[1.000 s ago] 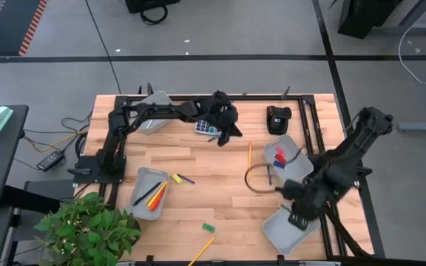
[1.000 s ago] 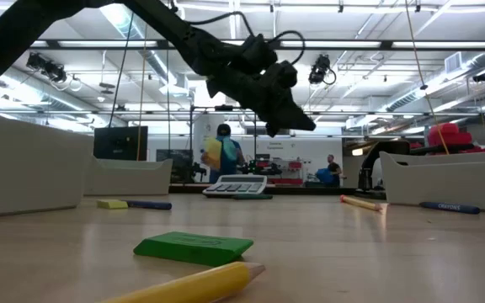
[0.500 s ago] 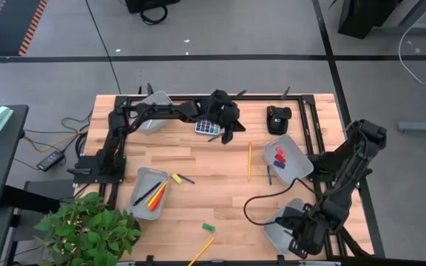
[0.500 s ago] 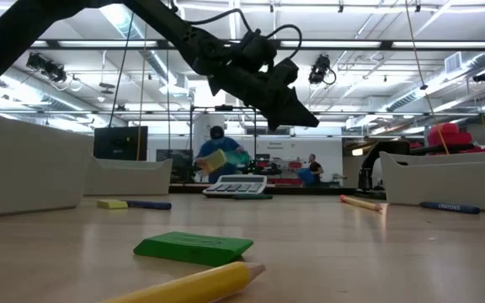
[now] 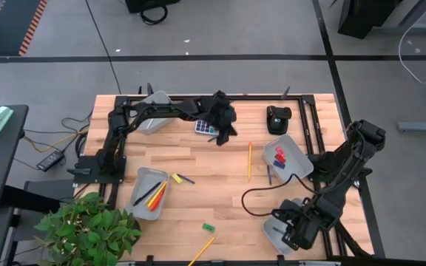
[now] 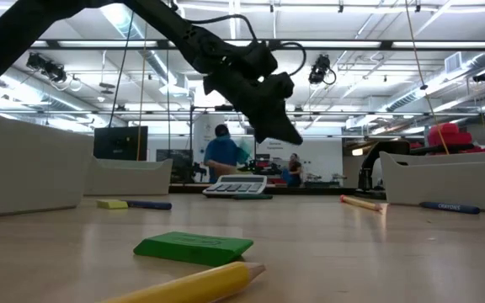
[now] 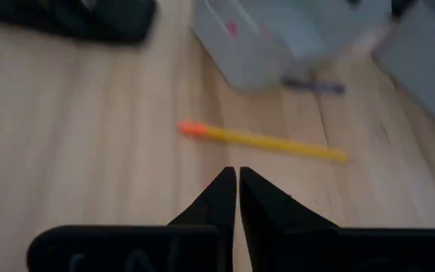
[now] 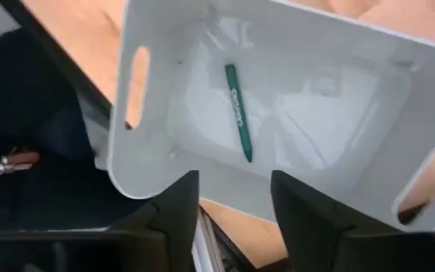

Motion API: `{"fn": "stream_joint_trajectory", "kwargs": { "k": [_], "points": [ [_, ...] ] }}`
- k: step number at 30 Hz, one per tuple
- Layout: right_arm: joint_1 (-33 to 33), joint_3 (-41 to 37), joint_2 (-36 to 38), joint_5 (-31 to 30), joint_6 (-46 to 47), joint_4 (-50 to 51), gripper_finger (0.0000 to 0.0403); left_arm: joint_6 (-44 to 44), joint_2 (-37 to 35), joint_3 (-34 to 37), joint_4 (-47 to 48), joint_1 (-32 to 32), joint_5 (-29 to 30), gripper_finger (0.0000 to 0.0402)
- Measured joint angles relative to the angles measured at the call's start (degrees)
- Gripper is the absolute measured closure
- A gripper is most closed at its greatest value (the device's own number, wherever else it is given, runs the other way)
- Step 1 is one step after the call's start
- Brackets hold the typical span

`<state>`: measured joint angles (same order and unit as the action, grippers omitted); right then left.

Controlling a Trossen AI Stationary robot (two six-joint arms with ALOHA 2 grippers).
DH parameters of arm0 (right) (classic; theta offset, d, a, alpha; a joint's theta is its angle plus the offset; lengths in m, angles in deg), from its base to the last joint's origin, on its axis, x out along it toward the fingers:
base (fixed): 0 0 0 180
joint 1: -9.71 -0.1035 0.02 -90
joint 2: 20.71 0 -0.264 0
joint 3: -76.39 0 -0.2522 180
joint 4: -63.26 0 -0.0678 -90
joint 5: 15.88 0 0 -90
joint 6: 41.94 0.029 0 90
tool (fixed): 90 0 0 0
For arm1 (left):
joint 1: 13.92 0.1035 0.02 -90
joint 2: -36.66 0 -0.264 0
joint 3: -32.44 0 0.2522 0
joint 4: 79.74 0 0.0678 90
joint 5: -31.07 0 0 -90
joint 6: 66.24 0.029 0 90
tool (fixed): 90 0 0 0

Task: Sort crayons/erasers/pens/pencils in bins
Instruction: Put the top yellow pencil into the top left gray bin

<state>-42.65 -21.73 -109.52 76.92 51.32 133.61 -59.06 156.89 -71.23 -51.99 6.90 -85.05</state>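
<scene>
Pale wood-grain counter (image 5: 213, 159), translucent grey bins (image 5: 149, 193), one with red and blue erasers (image 5: 279, 155). Green eraser (image 6: 194, 247) lower centre, yellow pencil (image 7: 266, 141) with orange tip, dark green crayon (image 8: 237, 112) in a white-looking bin (image 8: 293, 53).

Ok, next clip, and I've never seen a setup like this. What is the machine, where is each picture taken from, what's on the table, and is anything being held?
Two dark robot arms work at a wooden table. One picture looks straight down, one looks level across the tabletop, and one camera rides on each wrist.

From above, the left gripper hangs by the calculator at the far side; its fingers are shut and hold nothing. The right gripper is over the near right bin, fingers open, holding nothing. Its wrist camera shows a green crayon lying in that bin.

Another bin holds red and blue erasers, and the bin near the left holds several sticks. Loose on the table are a yellow pencil, a green eraser and another pencil at the front edge.
</scene>
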Motion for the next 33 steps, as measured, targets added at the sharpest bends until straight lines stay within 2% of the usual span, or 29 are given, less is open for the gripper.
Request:
{"fn": "stream_joint_trajectory", "kwargs": {
  "k": [3, 10, 14, 18, 26, 30, 33],
  "points": [
    [2.8, 0.0, 0.8, 0.1, -1.7, 1.8, 0.0215, 1.2, 0.0, 2.1, 2.6, -1.3, 0.7, 0.0383],
    [14.8, 0.0, 3.5, -10.9, -6.4, 3.9, 0.0226, 1.0, 0.0, 8.7, 2.0, -2.3, 1.0, 0.0394],
    [22.0, -0.2, 1.9, -10.9, -13.6, 3.8, 0.0230, 1.0, -1.4, 11.5, 1.8, -1.4, 1.2, 0.0386],
    [26.9, -0.2, 0.7, -10.7, -19.4, 3.4, 0.0224, 0.9, -6.4, 16.3, -0.6, -1.2, 3.7, 0.0393],
    [32.7, -2.1, 0.3, -10.7, -25.5, 1.9, 0.0219, -2.8, -19.7, 30.8, -16.3, -1.3, 8.1, 0.0382],
    [34.9, -5.4, 0.3, -10.5, -27.9, -2.2, 0.0219, -4.3, -23.0, 34.3, -20.8, -1.4, 8.4, 0.0384],
    [36.5, -7.9, 0.3, -9.5, -30.1, -6.8, 0.0219, -4.5, -23.5, 35.0, -20.5, -1.5, 8.4, 0.0391]
  ]
}}
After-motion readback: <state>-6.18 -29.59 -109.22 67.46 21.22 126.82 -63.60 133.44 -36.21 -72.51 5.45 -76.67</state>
